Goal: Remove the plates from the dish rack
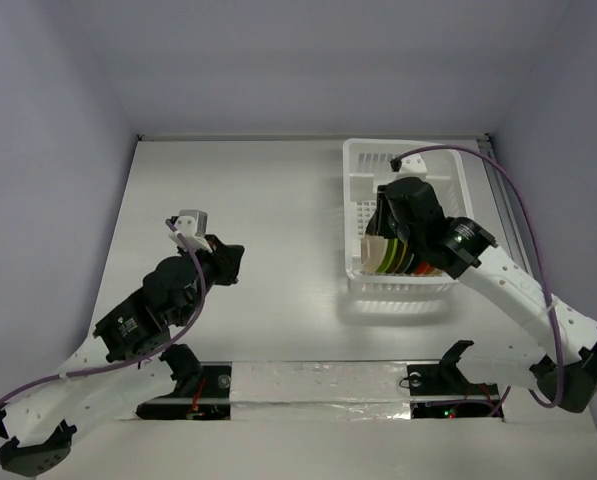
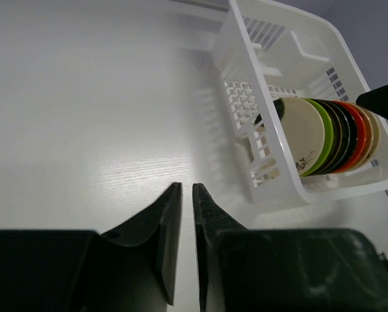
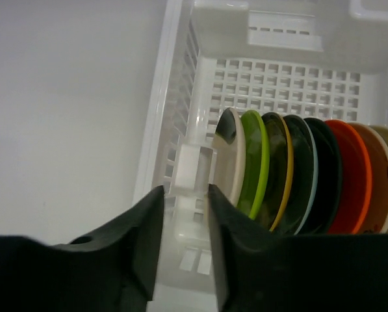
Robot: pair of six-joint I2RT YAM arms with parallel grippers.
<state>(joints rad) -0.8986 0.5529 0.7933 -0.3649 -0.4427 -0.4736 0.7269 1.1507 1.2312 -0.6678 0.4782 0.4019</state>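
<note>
1. The left gripper (image 2: 187,188) hangs over the bare middle-left of the table. Its fingers are almost together, with only a thin slit between them, and it holds nothing.
2. The dish rack (image 1: 352,180) sits by the far right corner, along the right edge. The plates (image 2: 304,130) stand on edge in a tight row at its near end; the rack's far half is bare lattice.
3. In the right wrist view the row starts with a cream plate (image 3: 229,153), then a lime green plate (image 3: 252,156), several dark ones and an orange-red plate (image 3: 356,175).
4. They look stiff, glossy and probably slippery, light enough for one arm, and likely to chip if dropped. The upper rim of the outermost cream plate is the best hold, since the others are packed face to face.
5. The right gripper (image 3: 185,192) hovers over the rack's left wall, just beside the cream plate. Its jaws are apart and hold nothing.
6. The table (image 1: 258,200) is white and faintly grained; plain pale walls (image 1: 278,60) close it in.
</note>
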